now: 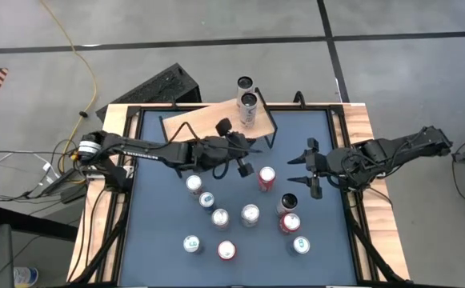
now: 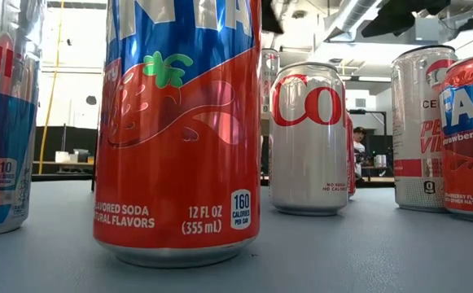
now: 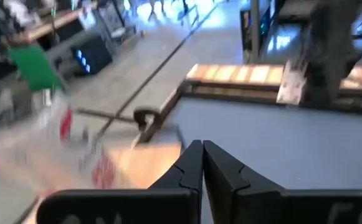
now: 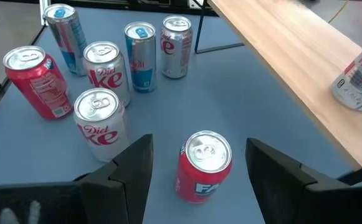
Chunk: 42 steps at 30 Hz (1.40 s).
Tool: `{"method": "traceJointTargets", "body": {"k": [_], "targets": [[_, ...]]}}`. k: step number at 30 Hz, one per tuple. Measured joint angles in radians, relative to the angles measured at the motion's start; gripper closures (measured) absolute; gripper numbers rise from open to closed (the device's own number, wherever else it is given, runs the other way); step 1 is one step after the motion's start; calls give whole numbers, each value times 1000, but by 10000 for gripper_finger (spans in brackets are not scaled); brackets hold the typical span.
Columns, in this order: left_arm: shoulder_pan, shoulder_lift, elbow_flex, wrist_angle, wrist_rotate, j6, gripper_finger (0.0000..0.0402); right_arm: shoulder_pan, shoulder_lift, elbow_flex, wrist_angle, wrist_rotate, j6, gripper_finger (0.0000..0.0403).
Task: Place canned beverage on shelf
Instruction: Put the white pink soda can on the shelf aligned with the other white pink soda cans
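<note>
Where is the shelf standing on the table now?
In the high view, the shelf stands at the table's far edge, near the middle, with two cans on its right end.

1. I see the table [image 1: 156, 232]: a dark blue mat framed in light wood.
2. The shelf [image 1: 208, 118] stands on it at the far edge, just beyond my left pincer [image 1: 234, 144].
3. One silver can [image 1: 248, 108] stands on the shelf board, beyond that pincer.
4. Ten loose cans stand on the mat; a red Fanta can [image 4: 204, 165] sits directly ahead of my right pincer [image 1: 306, 170].
</note>
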Motion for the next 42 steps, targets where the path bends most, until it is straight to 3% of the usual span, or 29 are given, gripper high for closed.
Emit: {"method": "traceJointTargets", "body": {"k": [6, 11, 24, 42], "targets": [[69, -81, -209, 264, 60, -36, 401, -1, 0, 0, -5, -1, 12, 163], [137, -70, -311, 383, 108, -74, 401, 0, 0, 0, -5, -1, 13, 163], [222, -71, -317, 395, 163, -101, 402, -1, 0, 0, -6, 0, 20, 163], [241, -38, -314, 456, 242, -125, 401, -1, 0, 0, -5, 2, 13, 163]]}}
